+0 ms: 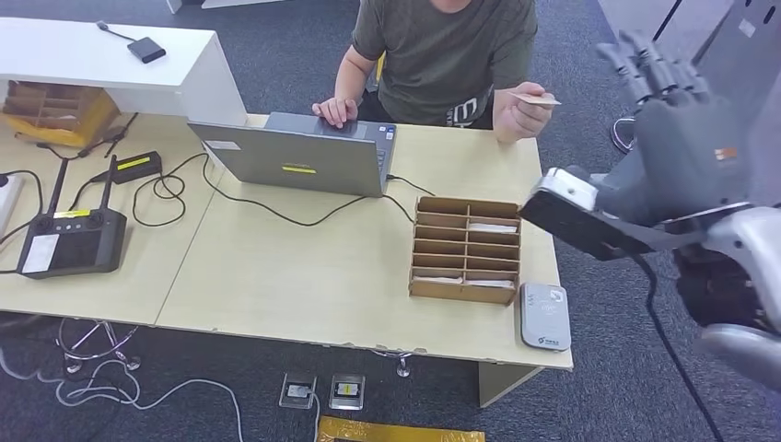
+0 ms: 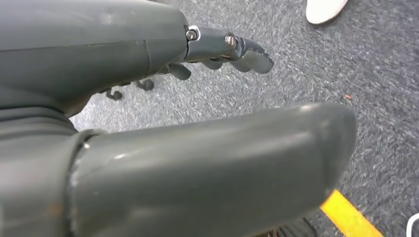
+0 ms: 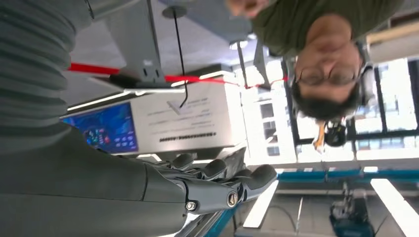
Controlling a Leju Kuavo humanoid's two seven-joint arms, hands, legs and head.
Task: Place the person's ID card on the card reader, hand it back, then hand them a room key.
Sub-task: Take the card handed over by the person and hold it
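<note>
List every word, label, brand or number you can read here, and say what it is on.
None can be read with confidence.
Shirt: pale print, partly hidden, unreadable.
Laptop: yellow sticker, too small.
Controller: yellow and white labels, blurred.
Card reader: small marks, illegible.
Wall panel: lines of text, blurred.

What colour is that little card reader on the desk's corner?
The card reader is light grey with a small dark mark, best seen in the head view.

The person (image 1: pixel 442 55) is cut off at the head view's top edge. The card (image 1: pixel 534 99) in their fingers is too small to read. The right hand (image 1: pixel 677 110) hides the floor behind it; the reader's (image 1: pixel 544 316) markings are illegible.
</note>
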